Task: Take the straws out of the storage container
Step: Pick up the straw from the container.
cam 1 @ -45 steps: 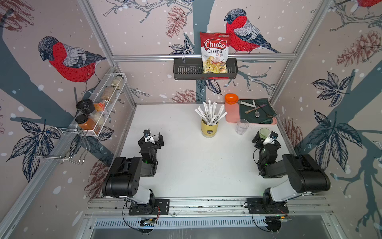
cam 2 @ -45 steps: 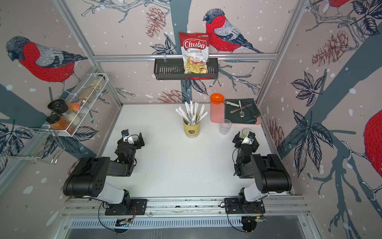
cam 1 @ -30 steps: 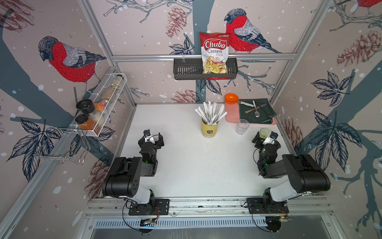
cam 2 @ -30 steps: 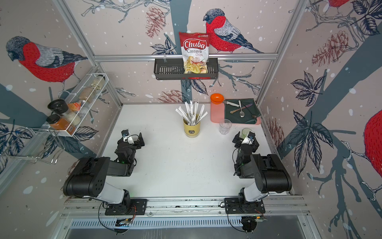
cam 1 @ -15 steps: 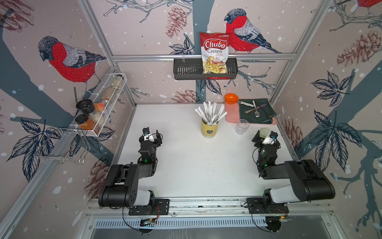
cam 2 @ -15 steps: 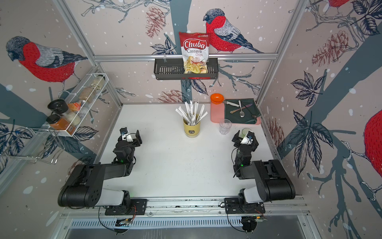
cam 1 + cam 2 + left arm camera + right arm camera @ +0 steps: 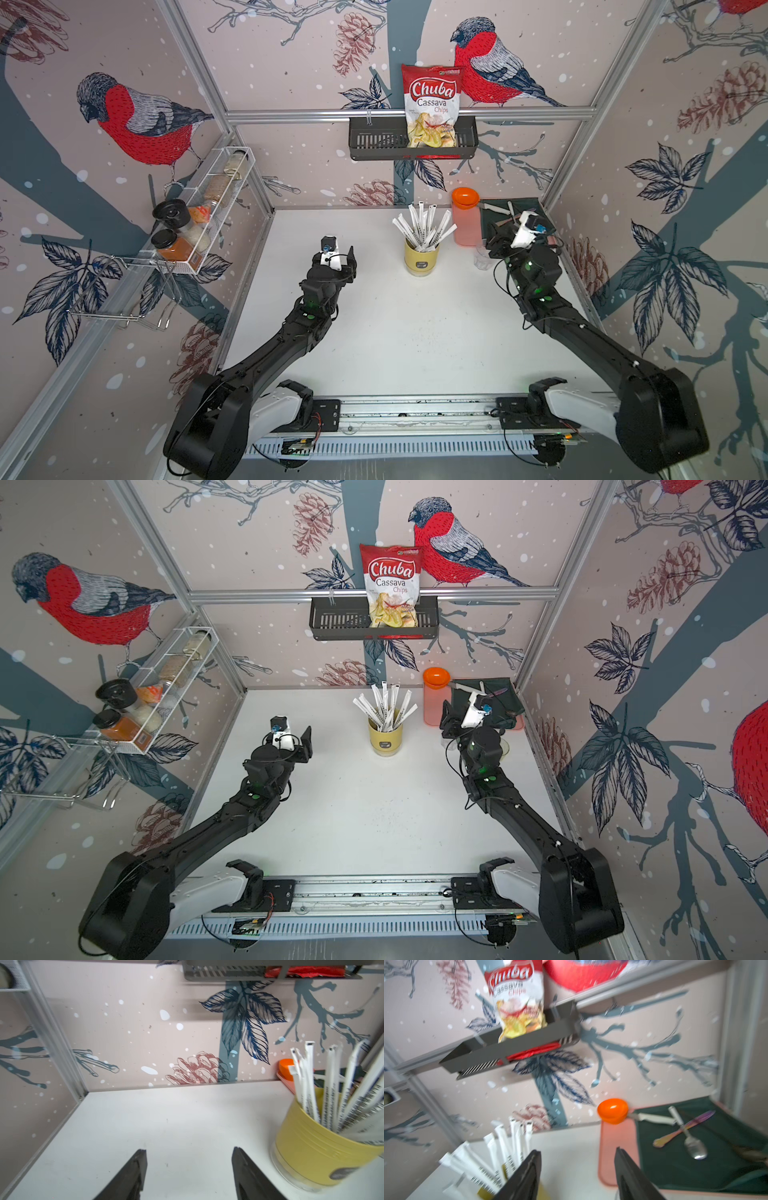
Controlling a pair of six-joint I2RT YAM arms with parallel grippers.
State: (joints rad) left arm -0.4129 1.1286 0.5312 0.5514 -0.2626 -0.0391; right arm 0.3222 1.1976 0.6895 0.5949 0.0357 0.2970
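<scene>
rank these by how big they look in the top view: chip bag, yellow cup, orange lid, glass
1. chip bag
2. yellow cup
3. orange lid and glass: about alike; the glass's outline is faint, so I won't rank them.

Storage container [image 7: 307, 1147] cut by the edge, straws [image 7: 473, 1163] smeared with blur

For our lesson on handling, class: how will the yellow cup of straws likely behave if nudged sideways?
The yellow cup is probably light: it looks like plastic holding only paper-wrapped straws. It may tip or slide, since the straws fan out high above its rim. The straws likely bend easily, being long and thin.
</scene>
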